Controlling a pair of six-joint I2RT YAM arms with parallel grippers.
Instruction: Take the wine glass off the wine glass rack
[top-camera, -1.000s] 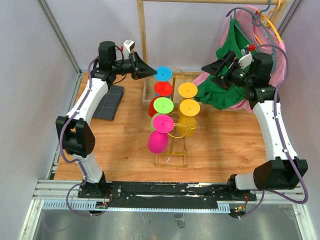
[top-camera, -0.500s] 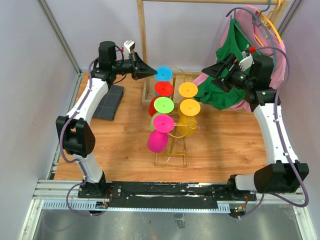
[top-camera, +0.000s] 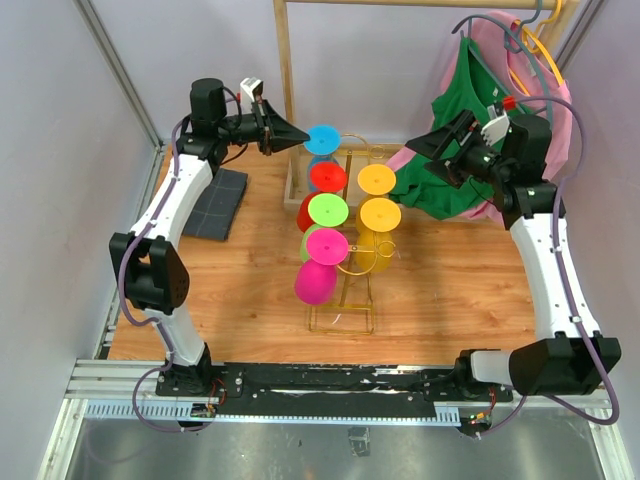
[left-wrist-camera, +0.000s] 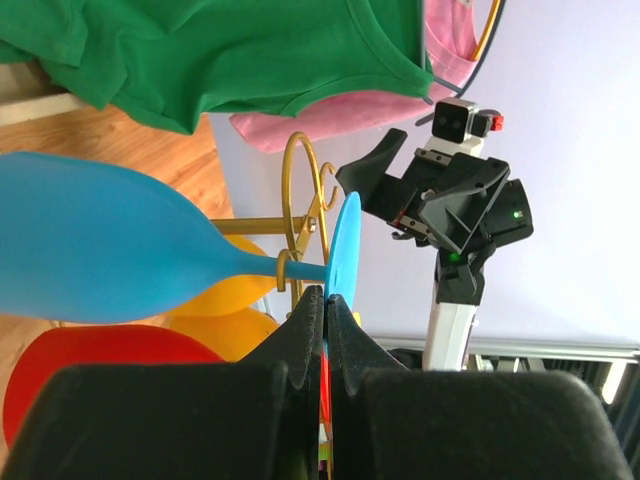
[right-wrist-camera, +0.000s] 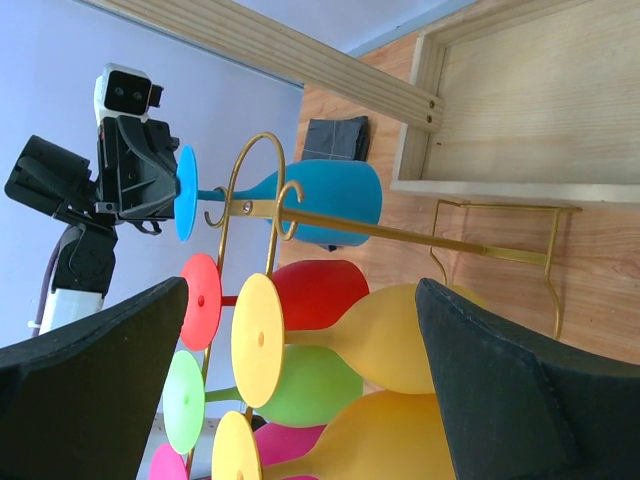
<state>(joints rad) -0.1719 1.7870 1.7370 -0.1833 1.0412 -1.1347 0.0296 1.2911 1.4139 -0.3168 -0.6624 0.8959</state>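
Over wooden table (top-camera: 250, 290), left pincer (left-wrist-camera: 326, 300) pinches foot of blue wine glass (left-wrist-camera: 100, 250).

Place: robotics lab test cell
Enclosure: plain pale panels (top-camera: 60, 150) in aluminium framing (top-camera: 120, 75)
Mount: slotted base rail (top-camera: 100, 380) at 6 o'clock
Props: wooden tabletop (top-camera: 250, 300), clothes rail (top-camera: 286, 70) at 12 o'clock

The wooden worktop (top-camera: 240, 290) holds the gold wine glass rack (top-camera: 345, 318) in the middle. A dark folded cloth (top-camera: 218, 203) lies left of the rack. A flat wooden frame (right-wrist-camera: 415, 140) sits just behind the rack.
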